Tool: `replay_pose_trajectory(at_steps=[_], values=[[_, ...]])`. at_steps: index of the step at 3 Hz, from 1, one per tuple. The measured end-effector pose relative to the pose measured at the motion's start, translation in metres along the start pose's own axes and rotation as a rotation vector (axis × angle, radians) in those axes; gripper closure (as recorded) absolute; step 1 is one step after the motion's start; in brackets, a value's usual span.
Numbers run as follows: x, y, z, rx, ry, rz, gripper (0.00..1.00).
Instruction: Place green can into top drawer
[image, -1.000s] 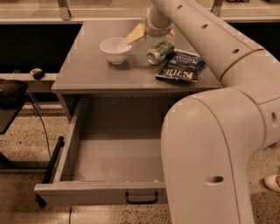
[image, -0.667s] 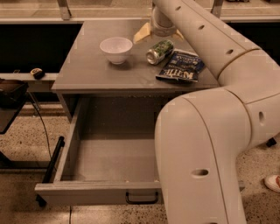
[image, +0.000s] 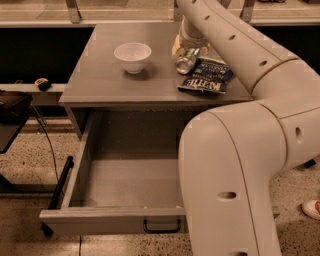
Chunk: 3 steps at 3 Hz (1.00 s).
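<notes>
the green can (image: 186, 59) lies on its side on the grey cabinet top (image: 110, 82), toward the back right part of it, with one shiny metal end turned to the front. its lower right side touches the upper edge of the blue chip bag (image: 206, 78), which lies flat near the right front edge of the top. the white bowl (image: 132, 55) stands upright to the left of the can, well apart from it.

the gripper (image: 182, 47) is down at the cabinet top, just behind and above the can, at or very near its far end. the wrist above covers most of it, so whether it is spread wide, narrow or gripping the can cannot be told. the cream arm (image: 240, 165) reaches in from the right foreground and hides the right part of the cabinet front.

the top drawer (image: 100, 220) is pulled far out below the cabinet top, and its grey floor and side walls are in view. its small dark handle (image: 162, 226) sits on the front panel, beside the arm. the can is outside the drawer, on the surface above it.
</notes>
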<state>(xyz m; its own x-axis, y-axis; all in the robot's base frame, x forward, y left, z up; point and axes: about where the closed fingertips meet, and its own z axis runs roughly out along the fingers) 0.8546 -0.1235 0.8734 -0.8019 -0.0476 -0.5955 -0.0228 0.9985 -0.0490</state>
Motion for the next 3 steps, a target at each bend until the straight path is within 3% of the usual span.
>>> replay_pose_trajectory(at_steps=[1,3], values=[[0.0205,0.0045,0.0202,-0.001,0.052,-0.038,0.42],[0.018,0.0044,0.0167,-0.003,0.052,-0.039,0.88]])
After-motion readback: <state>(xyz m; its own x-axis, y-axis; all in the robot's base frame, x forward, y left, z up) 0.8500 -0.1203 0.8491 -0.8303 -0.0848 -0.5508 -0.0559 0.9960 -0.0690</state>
